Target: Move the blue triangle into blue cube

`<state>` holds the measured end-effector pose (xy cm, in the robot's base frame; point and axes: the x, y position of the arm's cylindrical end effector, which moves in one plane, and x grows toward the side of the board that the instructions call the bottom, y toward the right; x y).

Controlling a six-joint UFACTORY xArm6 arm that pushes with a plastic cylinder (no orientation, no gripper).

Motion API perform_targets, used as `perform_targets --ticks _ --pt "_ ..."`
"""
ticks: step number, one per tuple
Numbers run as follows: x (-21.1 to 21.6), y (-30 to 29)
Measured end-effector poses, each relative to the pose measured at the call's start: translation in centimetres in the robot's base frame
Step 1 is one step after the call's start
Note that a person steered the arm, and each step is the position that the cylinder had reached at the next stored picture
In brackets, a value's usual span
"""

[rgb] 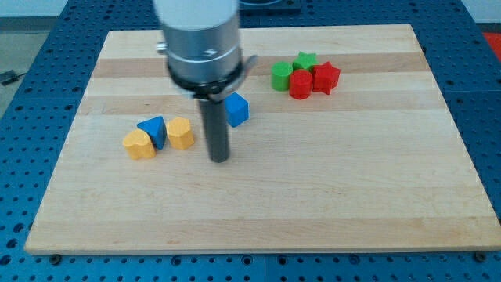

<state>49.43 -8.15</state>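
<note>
Board: a pale wooden board [313,196] with lengthwise grain is seen lying on a blue perforated table [485,117].

Arm: a grey cylindrical arm housing [200,39] is seen at the view's top, left of centre, with a straight dark rod [216,125] descending from it. My tip [220,159] is set down on bare wood, right of the left cluster and below-left of the blue cube. No pincer is fitted (only the rod), so nothing is grasped; the tip is touching no block.

Left cluster, three items:
- Blue triangular block [153,130], placed between the two yellow pieces and touching both, as far as can be judged.
- Yellow rounded block [139,145], at the view's lower left of the blue triangle.
- Yellow hexagon-like block [180,134], just right of the blue triangle, near the rod but apart from it.

Single item: blue cube block [236,109], just right of the rod's upper part, well apart from the blue triangle, with the rod between them.

Right cluster, four items packed together near the view's top: green cylindrical block [282,76], green star-like block [306,61], red cylindrical block [300,84], red star-like block [326,77].
</note>
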Motion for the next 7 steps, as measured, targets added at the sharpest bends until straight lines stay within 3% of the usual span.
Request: perform_targets --ticks 2,3,4,6,7 --pt "-1.9 -6.8" --pt "-5.7 -6.8" --pt "-6.8 -7.1" --pt "-4.1 -9.3" --pt "-5.3 -13.0"
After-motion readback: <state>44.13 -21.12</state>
